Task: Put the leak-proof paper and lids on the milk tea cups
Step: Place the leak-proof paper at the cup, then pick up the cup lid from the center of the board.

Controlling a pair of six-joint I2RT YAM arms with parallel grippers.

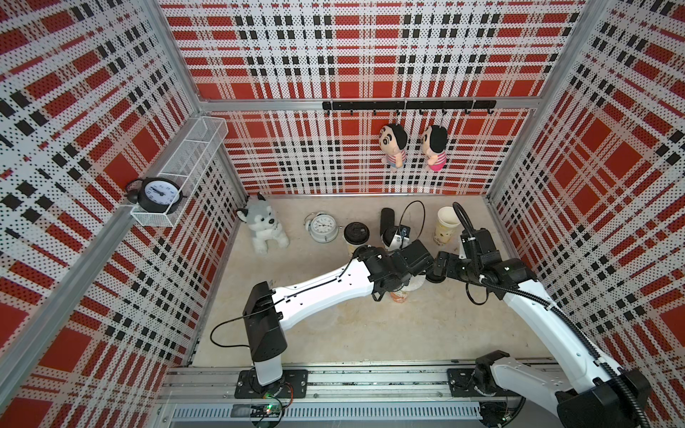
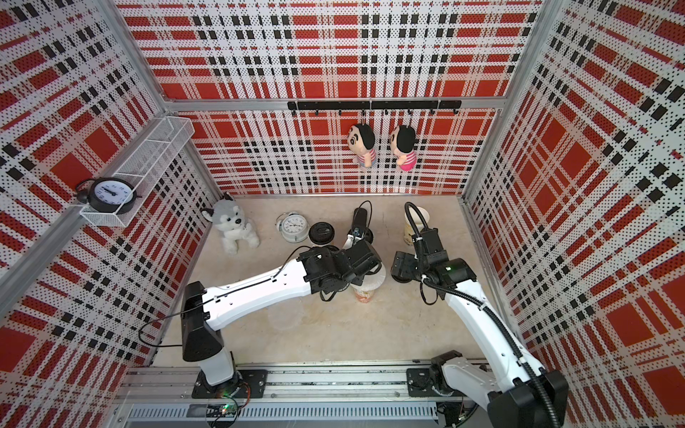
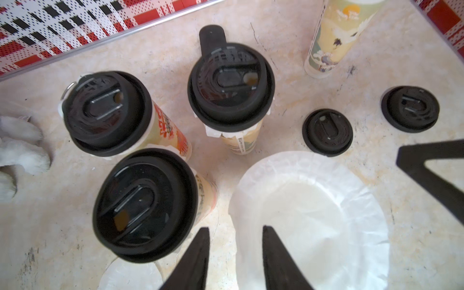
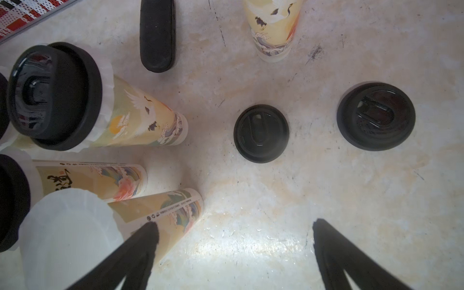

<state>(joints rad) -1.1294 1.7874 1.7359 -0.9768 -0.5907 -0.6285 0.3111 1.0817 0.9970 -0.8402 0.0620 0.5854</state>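
Note:
A sheet of leak-proof paper lies over the mouth of a milk tea cup in the middle of the table, also seen as the paper in a top view. My left gripper hovers over its edge, jaws apart, gripping nothing. Three more cups wear black lids with paper rims showing under them. One cup stands uncovered at the back right. My right gripper is wide open over bare table beside the papered cup. Another paper sheet lies flat on the table.
Two loose black lids lie on the table near the right gripper. A long black case lies behind the cups. A husky plush and a white alarm clock sit at the back left.

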